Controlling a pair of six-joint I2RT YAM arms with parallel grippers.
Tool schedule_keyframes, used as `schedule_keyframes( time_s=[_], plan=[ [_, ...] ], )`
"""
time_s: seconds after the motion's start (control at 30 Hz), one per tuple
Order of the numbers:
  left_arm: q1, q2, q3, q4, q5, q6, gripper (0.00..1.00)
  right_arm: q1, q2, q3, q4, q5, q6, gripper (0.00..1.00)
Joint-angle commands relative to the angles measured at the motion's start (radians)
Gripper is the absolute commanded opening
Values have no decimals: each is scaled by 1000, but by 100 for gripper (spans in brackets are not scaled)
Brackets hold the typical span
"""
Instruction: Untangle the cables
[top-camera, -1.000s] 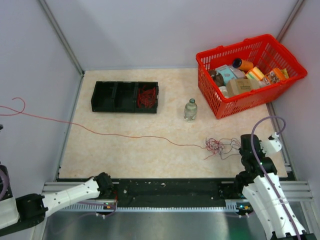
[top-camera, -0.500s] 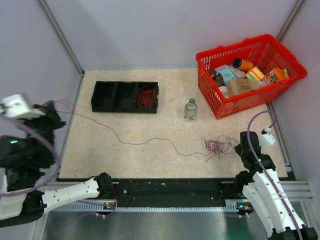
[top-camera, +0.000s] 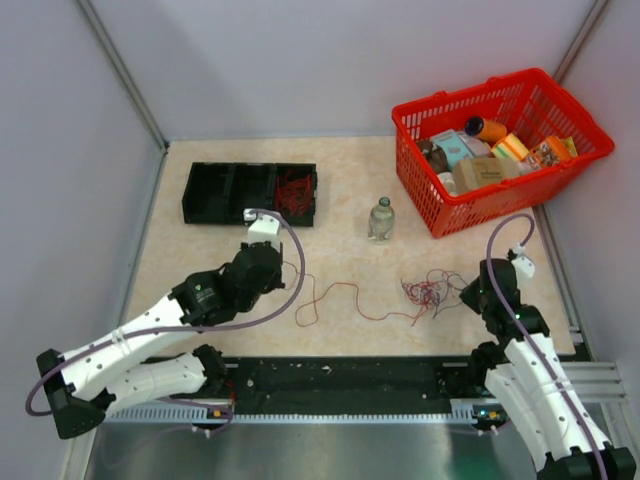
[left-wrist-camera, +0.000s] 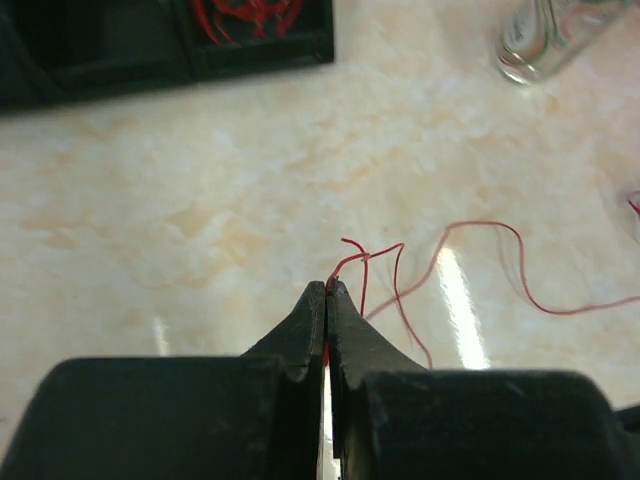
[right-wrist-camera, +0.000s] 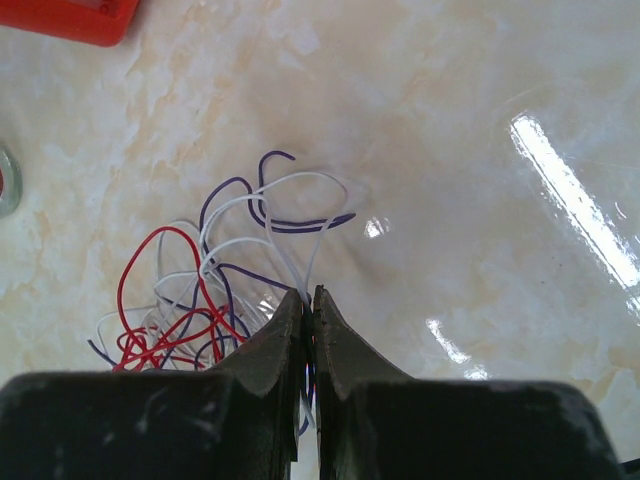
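As viewed from above, the left gripper (top-camera: 283, 268) is stretched out over the table (top-camera: 350, 190), and the right gripper (top-camera: 470, 293) is bent low beside the cable tangle (top-camera: 428, 292). At the left wrist, a red wire (left-wrist-camera: 480, 228) is pinched between closed fingers (left-wrist-camera: 350, 330). At the right wrist, the tangle's white and purple strands are clamped tight.

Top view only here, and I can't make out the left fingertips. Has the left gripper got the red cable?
Observer: Yes. The left wrist view shows the left gripper shut on the red cable, pinched right at the tips.
Operator: And the right?
Observer: The right wrist view shows the right gripper shut on the bunch, with white and purple strands running in between the tips. The red loops sit off to one side.
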Motion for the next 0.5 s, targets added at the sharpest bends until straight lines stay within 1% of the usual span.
schedule_keyframes(
  time_s=[0.0, 0.07, 0.17, 0.27, 0.33, 0.47],
  plan=[
    [81, 2, -90, 190, 431, -116, 0, -12, 30, 56, 52, -65, -53, 0],
    [124, 31, -132, 245, 549, -120, 0, -13, 33, 55, 57, -77, -58, 0],
    [146, 108, -180, 346, 752, -103, 0, -12, 25, 52, 70, -103, -70, 0],
    [146, 217, -165, 411, 943, -40, 0, -12, 16, 39, 90, -125, -77, 0],
    [141, 267, -162, 469, 1014, -21, 0, -12, 13, 29, 104, -139, -80, 1],
    [135, 335, -147, 520, 1039, -15, 0, -12, 27, 27, 112, -154, -90, 1]
  ],
)
